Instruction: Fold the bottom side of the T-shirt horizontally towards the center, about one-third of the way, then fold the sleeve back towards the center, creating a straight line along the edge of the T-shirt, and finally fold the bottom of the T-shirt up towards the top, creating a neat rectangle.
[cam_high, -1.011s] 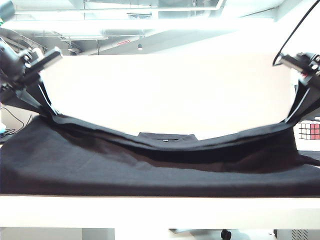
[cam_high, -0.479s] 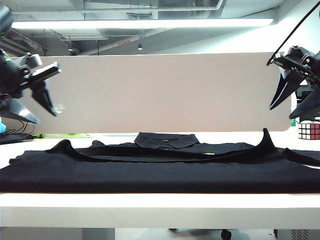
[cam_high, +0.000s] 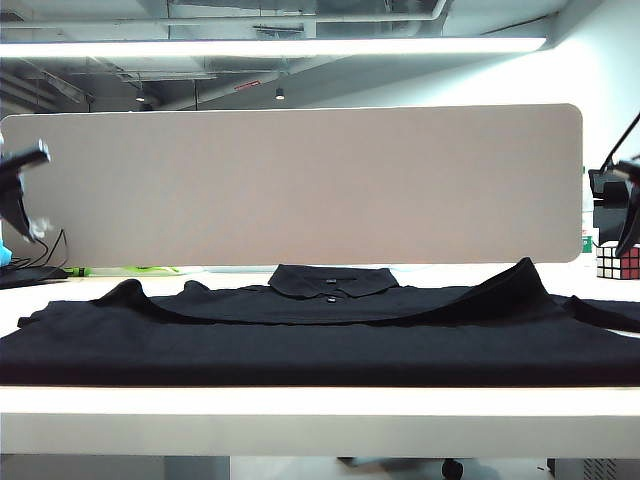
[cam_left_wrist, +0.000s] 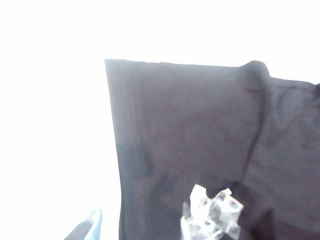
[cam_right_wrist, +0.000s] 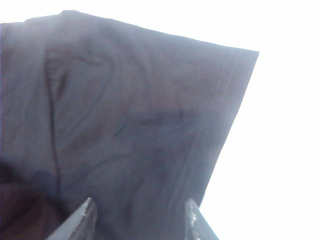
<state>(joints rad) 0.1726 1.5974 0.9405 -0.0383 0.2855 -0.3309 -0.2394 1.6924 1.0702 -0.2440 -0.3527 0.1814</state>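
Observation:
The black T-shirt (cam_high: 300, 345) lies flat across the white table (cam_high: 320, 420), its buttoned collar (cam_high: 331, 280) at the back centre. The bottom of the T-shirt (cam_high: 420, 312) lies folded up just in front of the collar, its corners peaking at both ends. My left gripper (cam_high: 22, 195) hangs blurred at the far left edge, clear of the cloth. In the left wrist view it (cam_left_wrist: 147, 226) is open above a stitched shirt corner (cam_left_wrist: 190, 135). My right gripper (cam_high: 625, 215) is at the far right edge. Its wrist view shows it (cam_right_wrist: 139, 221) open over the other stitched corner (cam_right_wrist: 150, 110).
A grey partition board (cam_high: 300, 185) stands behind the table. A Rubik's cube (cam_high: 617, 262) sits at the back right. A sleeve (cam_high: 605, 312) trails off to the right. Blue and green items (cam_high: 120, 270) lie at the back left.
Both grippers opened and let go of the lifted shirt edge, then swung outward to the sides. The cloth dropped and now lies flat in front of the collar.

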